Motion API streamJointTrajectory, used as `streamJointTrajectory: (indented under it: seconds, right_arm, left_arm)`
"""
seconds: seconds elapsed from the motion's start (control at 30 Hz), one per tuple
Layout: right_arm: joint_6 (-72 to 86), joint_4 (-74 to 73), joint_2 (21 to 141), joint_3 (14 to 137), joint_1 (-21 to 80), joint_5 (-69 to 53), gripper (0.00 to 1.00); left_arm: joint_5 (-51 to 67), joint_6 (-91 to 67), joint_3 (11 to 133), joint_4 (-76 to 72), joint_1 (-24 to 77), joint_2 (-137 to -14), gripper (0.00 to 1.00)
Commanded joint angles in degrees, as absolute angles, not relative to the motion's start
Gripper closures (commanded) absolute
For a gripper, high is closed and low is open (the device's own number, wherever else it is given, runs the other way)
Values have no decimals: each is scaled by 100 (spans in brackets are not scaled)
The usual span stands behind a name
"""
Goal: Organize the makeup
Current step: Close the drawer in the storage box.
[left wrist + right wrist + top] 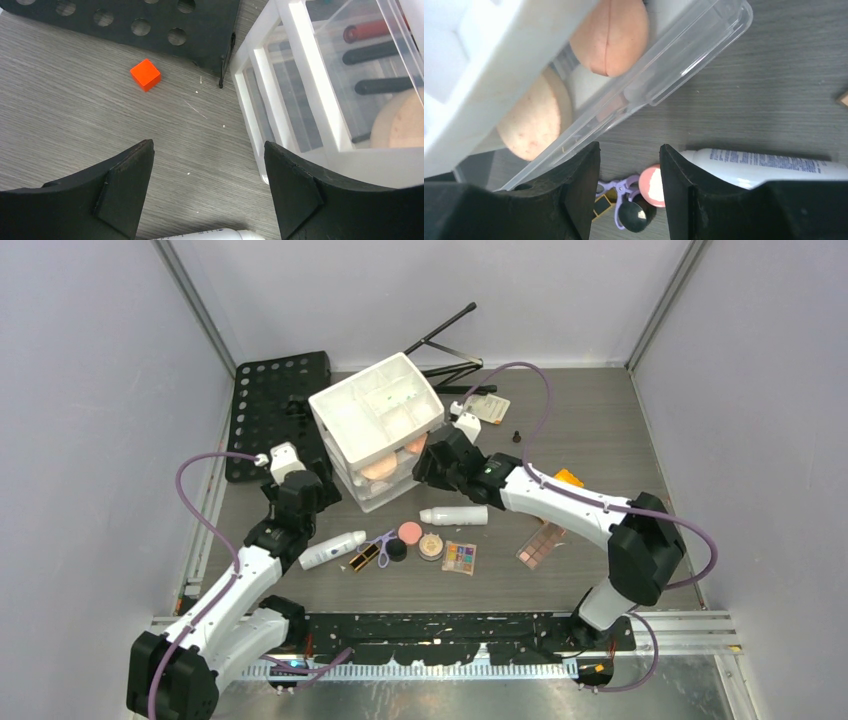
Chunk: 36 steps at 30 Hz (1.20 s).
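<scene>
On the counter (pixel 620 450) loose makeup lies in a row: two white bottles (pixel 333 550), two eyeshadow palettes (pixel 459 557), three round compacts (pixel 430 545), one lipstick (pixel 365 558), one purple curler (pixel 383 542). The right-hand bottle (pixel 455 515) lies just at 6 o'clock of the right end effector (pixel 630 149), long axis 3 to 9 o'clock, nearer that arm. Its jaws stand part open, empty, at the clear drawer (pixel 674 65) of the white organizer (pixel 375 410); the drawer holds two peach rounds (pixel 611 35). The left end effector (pixel 208 150) gapes wide, empty.
</scene>
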<state>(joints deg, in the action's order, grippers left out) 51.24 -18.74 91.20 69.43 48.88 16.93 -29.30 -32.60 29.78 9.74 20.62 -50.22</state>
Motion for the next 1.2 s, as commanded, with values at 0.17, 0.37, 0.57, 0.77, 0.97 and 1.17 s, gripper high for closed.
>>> streamJointTrajectory:
  seconds: [0.17, 0.37, 0.57, 0.77, 0.97, 1.17]
  right_arm:
    - [4980, -1307, 9545, 7646, 4887, 1982, 48]
    - [4961, -1084, 9882, 7776, 4891, 1962, 48]
    - [5016, -829, 9862, 7627, 4895, 2001, 48]
    - [4920, -614, 9647, 7366, 4895, 2132, 48]
    - [4713, -705, 9304, 7103, 4892, 2135, 48]
    - [4683, -882, 8563, 6331, 4872, 2592, 47]
  left_arm:
    - [-2979, -3314, 3103, 758, 2083, -4931, 17]
    - [-2979, -3313, 3103, 758, 2083, -4931, 17]
    - [-2979, -3314, 3118, 747, 2083, -4961, 17]
    - [-2977, -3313, 3108, 749, 2083, -4957, 17]
    - [-2997, -3310, 3107, 748, 2083, -4982, 17]
    - [-2980, -3316, 3112, 743, 2083, -4984, 17]
